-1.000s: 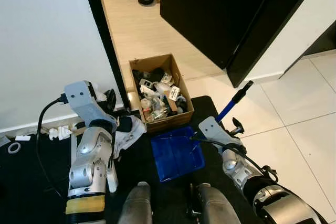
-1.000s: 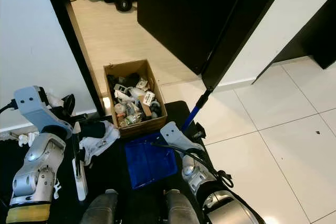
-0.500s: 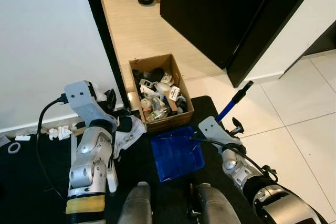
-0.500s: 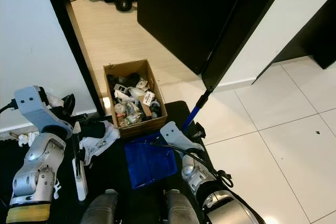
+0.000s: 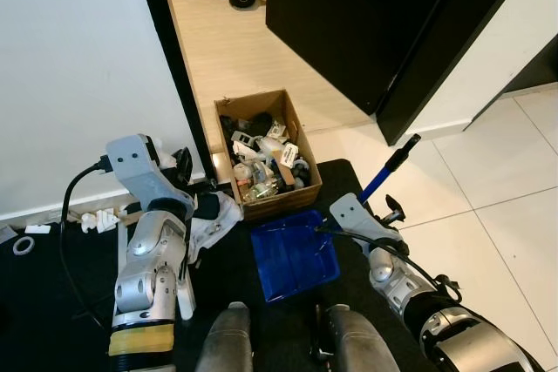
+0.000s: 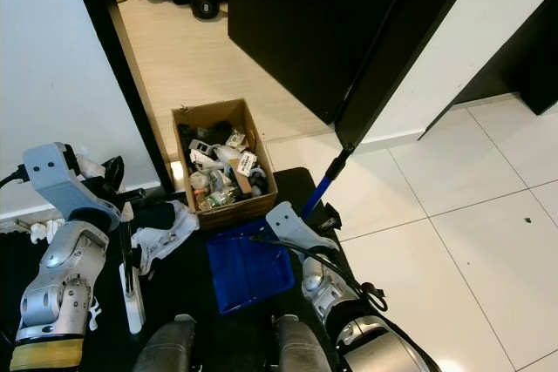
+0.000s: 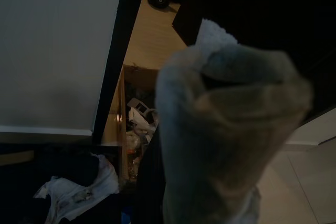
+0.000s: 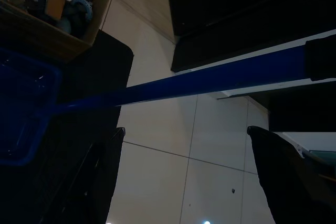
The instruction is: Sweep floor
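Change since earlier frames: nothing we can make out; both arms, the pan and the box sit as they did a second ago
Right gripper (image 8: 184, 145): our two black fingers stand spread, the blue dustpan handle (image 8: 210, 80) crossing beyond their tips, with floor visible between finger and pole, so we read them as open and not pinching
Blue plastic dustpan (image 5: 295, 254): lying flat on the black floor mat (image 5: 61, 302), its far edge just beside the near wall of the box, its long blue handle with the black grip (image 5: 399, 153) rising up over the white tiled floor (image 5: 497, 206) past the mat's right edge
Open brown cardboard box of mixed clutter (image 5: 264, 162): at the mat's far edge, beside the black door frame (image 5: 174, 67)
Left gripper (image 7: 231, 124): holding a pale grey cloth or sock (image 7: 210, 156); we cannot tell how far the fingers are spread
Left side of mat: crumpled white and dark cloths (image 5: 214, 215) and a white power strip (image 5: 183, 298) lie near our left arm
Step in hand: we judge this the tool pick-up, before any sweeping
Next move: we would need to reach forward and close the right fingers firmly on the handle, then lift the pan clear of the box without tipping it
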### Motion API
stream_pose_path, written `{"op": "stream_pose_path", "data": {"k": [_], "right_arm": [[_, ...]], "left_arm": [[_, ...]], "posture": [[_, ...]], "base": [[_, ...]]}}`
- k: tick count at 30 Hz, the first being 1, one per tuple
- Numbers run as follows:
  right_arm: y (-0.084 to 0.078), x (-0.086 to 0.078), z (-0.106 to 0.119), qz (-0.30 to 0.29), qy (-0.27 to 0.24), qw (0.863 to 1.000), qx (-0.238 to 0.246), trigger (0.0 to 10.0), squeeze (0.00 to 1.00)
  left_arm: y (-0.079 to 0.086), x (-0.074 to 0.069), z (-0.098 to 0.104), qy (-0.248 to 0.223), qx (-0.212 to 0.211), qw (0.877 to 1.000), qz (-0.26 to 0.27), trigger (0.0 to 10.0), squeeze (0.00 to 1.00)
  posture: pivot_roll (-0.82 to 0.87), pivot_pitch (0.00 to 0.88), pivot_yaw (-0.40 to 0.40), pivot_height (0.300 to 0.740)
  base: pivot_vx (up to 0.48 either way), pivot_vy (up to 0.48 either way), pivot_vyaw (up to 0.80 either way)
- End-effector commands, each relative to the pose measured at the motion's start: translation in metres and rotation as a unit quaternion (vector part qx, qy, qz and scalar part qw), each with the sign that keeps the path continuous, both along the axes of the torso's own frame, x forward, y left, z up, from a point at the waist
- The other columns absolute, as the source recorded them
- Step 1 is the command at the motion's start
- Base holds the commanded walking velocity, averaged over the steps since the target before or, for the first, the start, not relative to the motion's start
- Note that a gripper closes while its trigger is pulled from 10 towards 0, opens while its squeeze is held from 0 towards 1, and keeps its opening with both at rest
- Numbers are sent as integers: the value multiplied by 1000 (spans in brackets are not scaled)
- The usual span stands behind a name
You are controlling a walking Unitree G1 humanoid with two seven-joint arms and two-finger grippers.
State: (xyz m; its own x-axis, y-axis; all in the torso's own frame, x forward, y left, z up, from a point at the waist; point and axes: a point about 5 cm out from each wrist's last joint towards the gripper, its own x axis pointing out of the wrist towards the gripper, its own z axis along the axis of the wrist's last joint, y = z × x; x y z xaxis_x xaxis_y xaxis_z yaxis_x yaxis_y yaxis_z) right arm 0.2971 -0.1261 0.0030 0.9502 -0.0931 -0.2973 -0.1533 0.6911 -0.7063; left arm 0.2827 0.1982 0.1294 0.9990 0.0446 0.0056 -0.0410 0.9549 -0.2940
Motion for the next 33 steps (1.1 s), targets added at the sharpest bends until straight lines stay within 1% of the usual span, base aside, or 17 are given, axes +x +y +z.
{"op": "stream_pose_path", "data": {"k": [1, 33], "right_arm": [[-3, -6, -7, -5, 15, 1000, -4, 10000, 0], [-6, -5, -6, -6, 15, 1000, -4, 10000, 0]], "left_arm": [[-1, -2, 1, -6, 1, 1000, 5, 10000, 0], [-3, -3, -1, -4, -2, 1000, 6, 10000, 0]], "posture": [[118, 194, -82, 740], [126, 208, -91, 740]], "base": [[0, 0, 0], [0, 0, 0]]}}
